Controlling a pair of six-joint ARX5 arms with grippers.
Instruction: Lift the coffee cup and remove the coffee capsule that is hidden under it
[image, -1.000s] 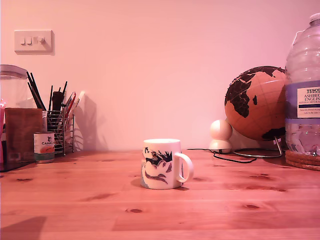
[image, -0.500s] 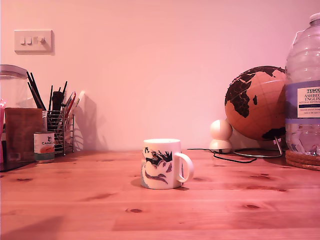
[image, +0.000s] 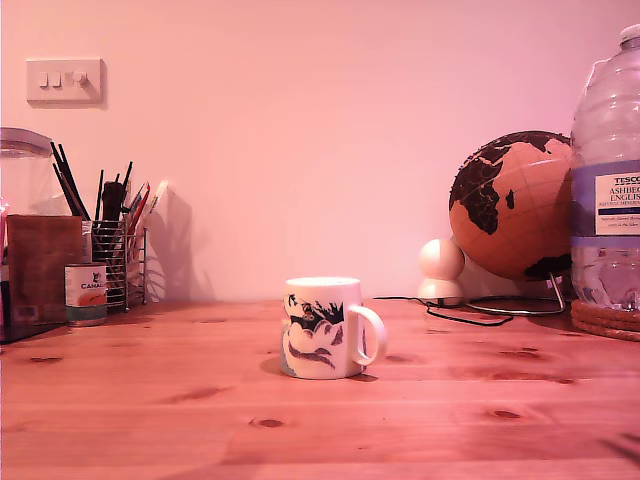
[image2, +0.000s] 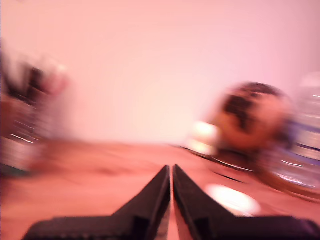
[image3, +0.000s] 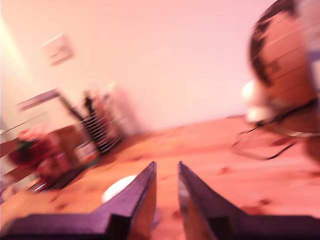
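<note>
Right now your first gripper (image2: 171, 175) has its jaws pressed together, holding nothing; the cup (image2: 232, 199) shows as a pale blur on the table (image2: 100, 175) just beyond and to one side of its tips. Your second gripper (image3: 167, 172) is slightly spread and empty, the cup's rim (image3: 119, 187) low beside one finger (both views are blurred). Neither touches it.
</note>
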